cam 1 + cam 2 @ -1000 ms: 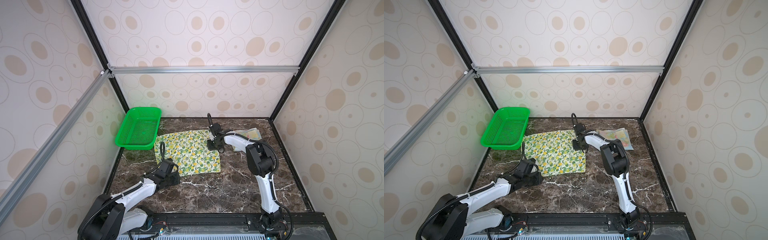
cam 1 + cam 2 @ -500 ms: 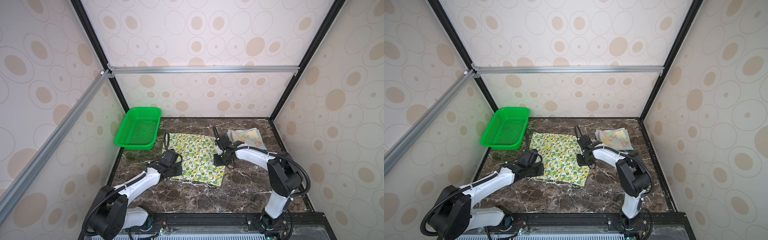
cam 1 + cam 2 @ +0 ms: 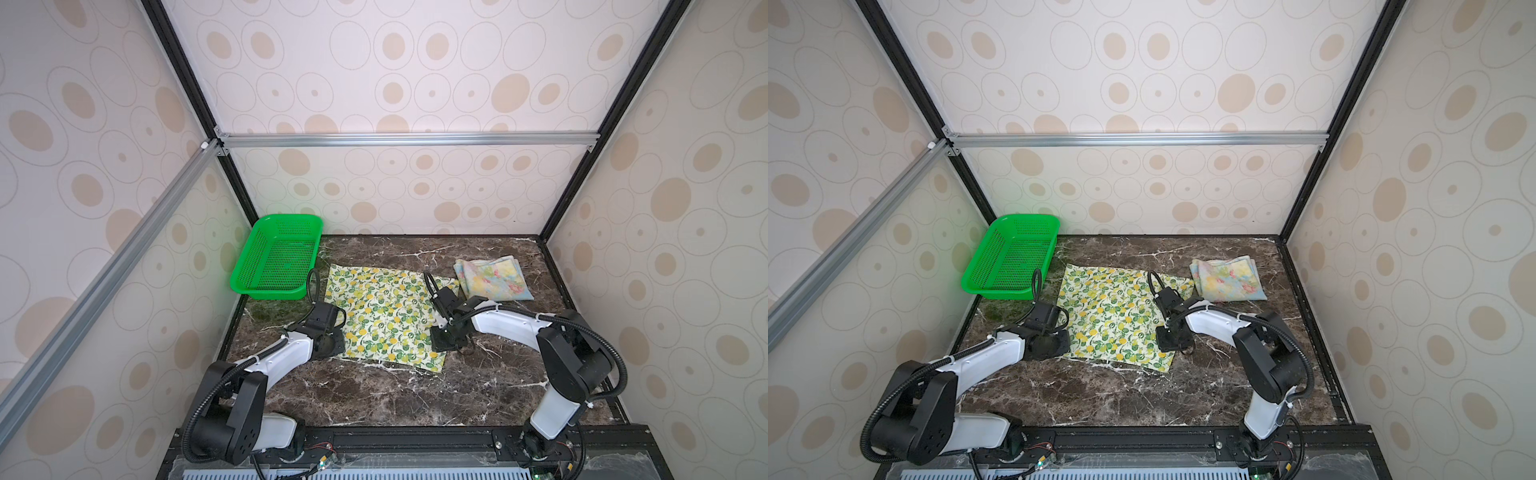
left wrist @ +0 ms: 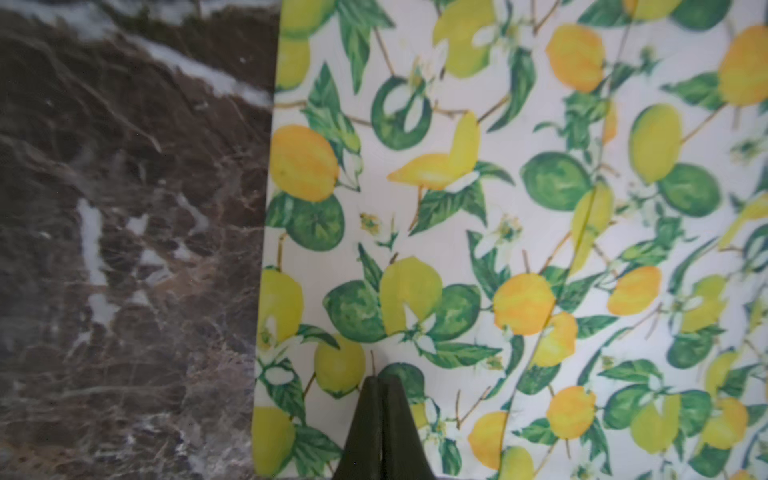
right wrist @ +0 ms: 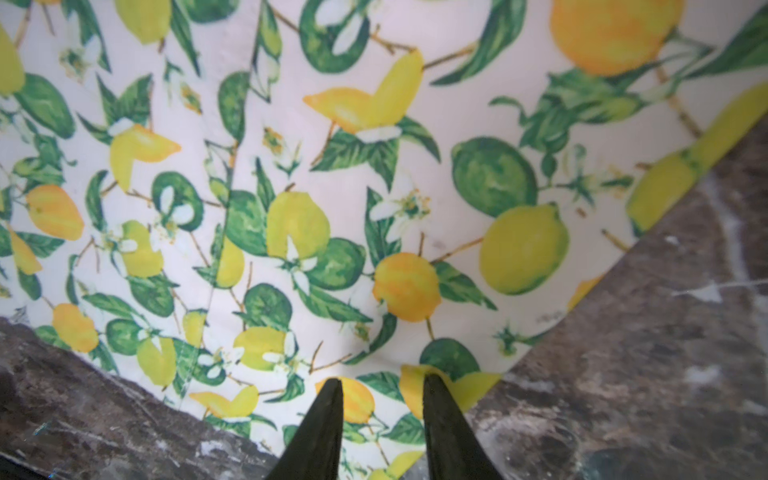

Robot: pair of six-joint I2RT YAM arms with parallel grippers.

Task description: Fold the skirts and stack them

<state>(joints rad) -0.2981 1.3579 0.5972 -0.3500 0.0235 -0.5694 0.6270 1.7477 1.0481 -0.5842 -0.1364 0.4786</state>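
Two grippers low at the lemon skirt's side edges
It lies flat mid-table, the folded floral skirt just beside its far right corner. The left gripper's fingers press together over the cloth, and the right gripper's stand spread.

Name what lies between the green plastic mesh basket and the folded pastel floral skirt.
The spread cream lemon-print skirt lies between them, seen in both top views.
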